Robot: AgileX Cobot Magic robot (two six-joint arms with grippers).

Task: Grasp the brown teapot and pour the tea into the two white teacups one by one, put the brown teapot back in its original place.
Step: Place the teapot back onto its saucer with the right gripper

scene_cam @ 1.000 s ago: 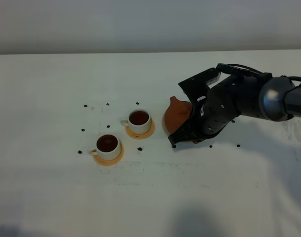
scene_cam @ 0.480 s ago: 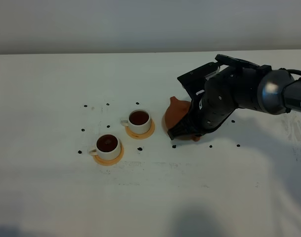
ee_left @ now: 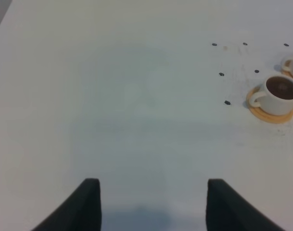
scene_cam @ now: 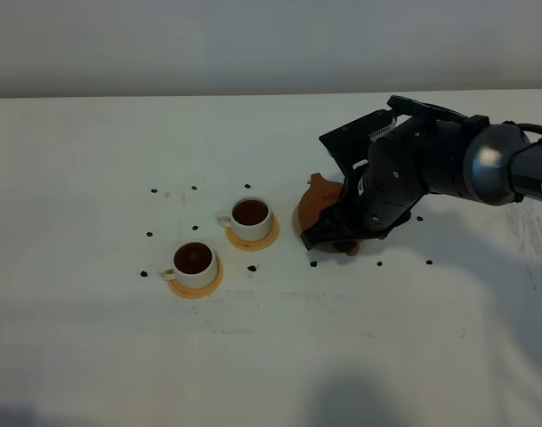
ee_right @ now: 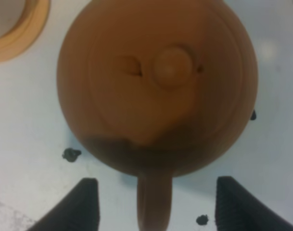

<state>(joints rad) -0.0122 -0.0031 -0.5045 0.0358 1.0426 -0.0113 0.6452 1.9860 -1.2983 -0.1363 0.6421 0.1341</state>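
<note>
Nearly finished, I judge: both cups (scene_cam: 196, 260) (scene_cam: 250, 214) hold dark tea mid-table. Beyond them the teapot (scene_cam: 317, 206) sits upright, its saucer hidden; my right gripper (ee_right: 155, 204) straddles its handle, fingers apart, not gripping. Left gripper (ee_left: 153, 204) hangs spread, empty. Only backing away remains.

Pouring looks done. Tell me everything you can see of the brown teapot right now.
The brown teapot is squat, round, reddish-brown and matte like clay. Its lid sits on with a small round knob, and the handle points toward the right gripper. It stands upright on the table, right of the two filled cups, half hidden by the arm in the high view. The open fingers flank the handle without touching. What lies under it cannot be seen.
</note>
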